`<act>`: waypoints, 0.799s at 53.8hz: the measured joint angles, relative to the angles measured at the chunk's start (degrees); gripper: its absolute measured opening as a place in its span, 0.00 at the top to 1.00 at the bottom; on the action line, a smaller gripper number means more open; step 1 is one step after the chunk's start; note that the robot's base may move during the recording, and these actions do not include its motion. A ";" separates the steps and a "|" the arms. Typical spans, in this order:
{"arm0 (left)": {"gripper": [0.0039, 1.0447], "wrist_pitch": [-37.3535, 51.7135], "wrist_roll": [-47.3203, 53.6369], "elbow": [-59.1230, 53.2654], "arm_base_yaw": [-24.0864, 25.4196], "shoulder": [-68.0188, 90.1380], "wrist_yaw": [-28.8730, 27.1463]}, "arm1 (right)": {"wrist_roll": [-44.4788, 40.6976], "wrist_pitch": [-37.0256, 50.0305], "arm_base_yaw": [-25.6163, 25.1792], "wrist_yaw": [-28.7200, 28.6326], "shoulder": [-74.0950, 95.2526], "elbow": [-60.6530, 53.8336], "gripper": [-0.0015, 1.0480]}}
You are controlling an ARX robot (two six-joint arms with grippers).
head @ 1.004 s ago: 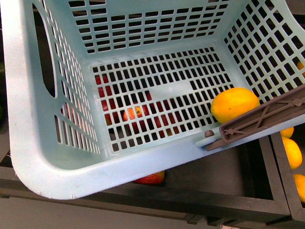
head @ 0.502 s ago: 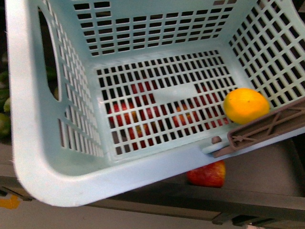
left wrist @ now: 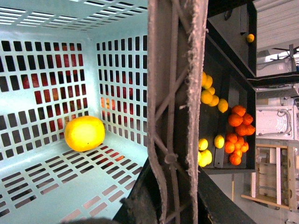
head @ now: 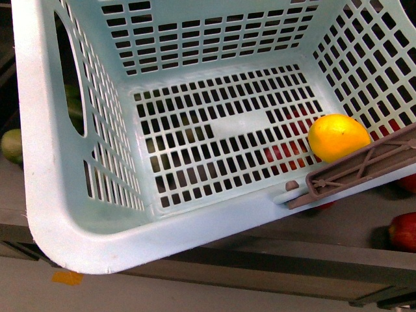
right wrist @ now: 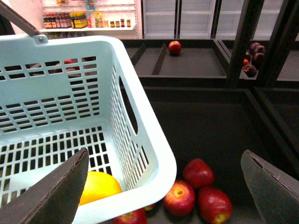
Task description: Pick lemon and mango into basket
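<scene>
Right hand [right wrist: 164, 152] wide open, empty, near basket [right wrist: 150, 140]; left hand [left wrist: 175, 205] straddles handle [left wrist: 175, 93], grip unclear.

No legible text or labels.

Premises: a grocery shop. Dark divided display bins [right wrist: 219, 126] hold loose red apples [right wrist: 198, 172]; other compartments carry heaped orange tangerines [left wrist: 237, 122] and yellow fruit [left wrist: 208, 95]. Behind stand a shelf of bottled goods [right wrist: 70, 21] and white glass-door cabinets [right wrist: 177, 18]. A pale mint-green slotted plastic basket [head: 71, 240] is in use.
</scene>
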 joint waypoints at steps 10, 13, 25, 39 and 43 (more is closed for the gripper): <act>0.94 0.00 0.07 0.00 0.00 0.00 -0.35 | 0.00 0.00 0.00 -0.07 0.00 0.00 0.08; 0.94 0.00 0.07 0.00 0.00 0.00 -0.55 | -0.02 0.00 0.00 -0.09 0.00 0.00 0.08; 0.94 0.00 0.07 0.00 0.00 0.00 -0.44 | -0.02 0.00 0.09 -0.09 0.00 -0.02 0.08; 0.94 0.00 0.07 0.00 0.00 0.00 -0.20 | -0.02 0.00 0.09 -0.07 0.00 -0.09 0.08; 0.94 0.00 0.04 0.00 0.00 0.00 -0.48 | -0.02 0.00 0.09 -0.07 0.00 -0.09 0.08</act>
